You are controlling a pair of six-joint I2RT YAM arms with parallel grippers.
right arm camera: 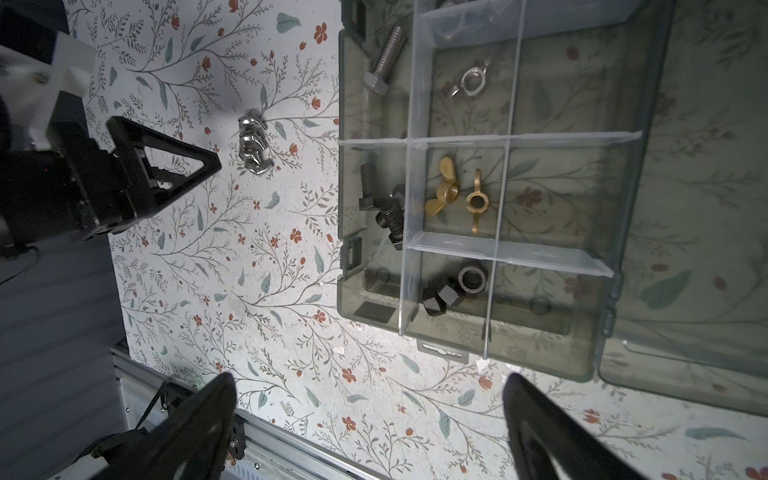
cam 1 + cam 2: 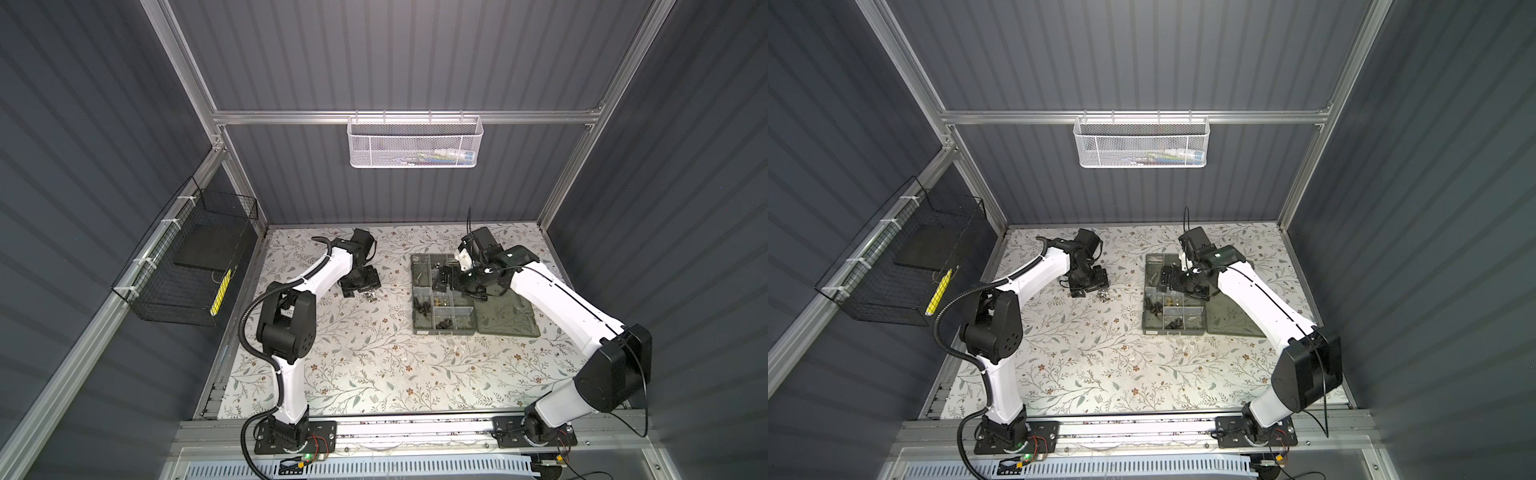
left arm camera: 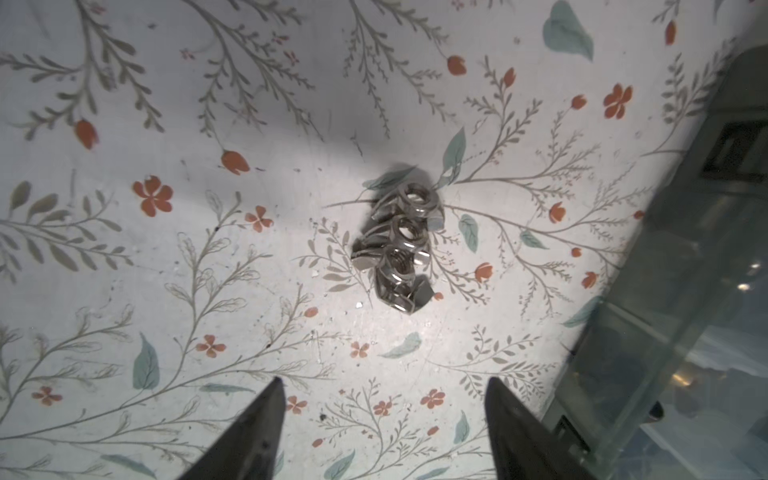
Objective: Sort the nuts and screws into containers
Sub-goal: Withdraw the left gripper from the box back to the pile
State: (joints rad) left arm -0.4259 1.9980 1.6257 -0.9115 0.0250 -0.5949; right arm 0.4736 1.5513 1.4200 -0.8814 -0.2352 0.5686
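Silver nuts (image 3: 399, 245): lying heaped on the bench's floral cover, left of the box, nearer the far edge.
Left gripper (image 3: 384, 386): hanging beside the heap, jaws standing apart, gripping nothing.
Right gripper (image 1: 370, 378): hovering over the box, jaws spread wide, empty.
Organiser box (image 1: 582, 370): sitting towards the bench's far right, lid lying open; brass wing nuts (image 1: 453, 195), black bolts (image 1: 382, 203) and black nuts (image 1: 444, 293) are resting in separate compartments.
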